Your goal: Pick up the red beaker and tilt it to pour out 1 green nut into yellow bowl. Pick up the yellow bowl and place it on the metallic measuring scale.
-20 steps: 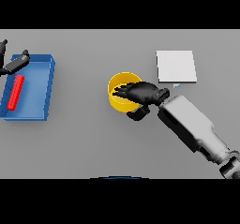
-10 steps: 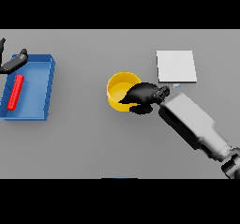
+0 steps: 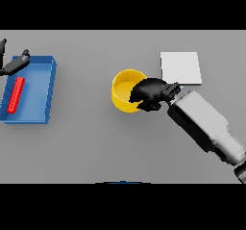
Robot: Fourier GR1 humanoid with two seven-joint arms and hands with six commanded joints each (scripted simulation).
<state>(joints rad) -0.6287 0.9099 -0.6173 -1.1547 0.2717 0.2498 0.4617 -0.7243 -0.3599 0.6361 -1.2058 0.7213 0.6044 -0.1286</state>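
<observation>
The table [image 3: 96, 147] is plain mid grey, with no pattern. At nine o'clock lies a bright blue tray [image 3: 36, 87], and in it a solid red beaker [image 3: 15, 95]. The bowl [image 3: 122, 92] near the centre is yellow, a paler yellow inside. At two o'clock the scale [image 3: 180, 68] is flat light silver-grey. Both the right hand [image 3: 151, 93] and the left hand [image 3: 14, 64] are black; the right arm [image 3: 204, 125] is white and grey.

A: What's cut off?
B: The dark left hand [image 3: 13, 64], partly, by the view's left edge.
A: Hidden?
B: The round yellow bowl [image 3: 126, 90]'s right rim, under the dark right hand [image 3: 151, 93].
</observation>
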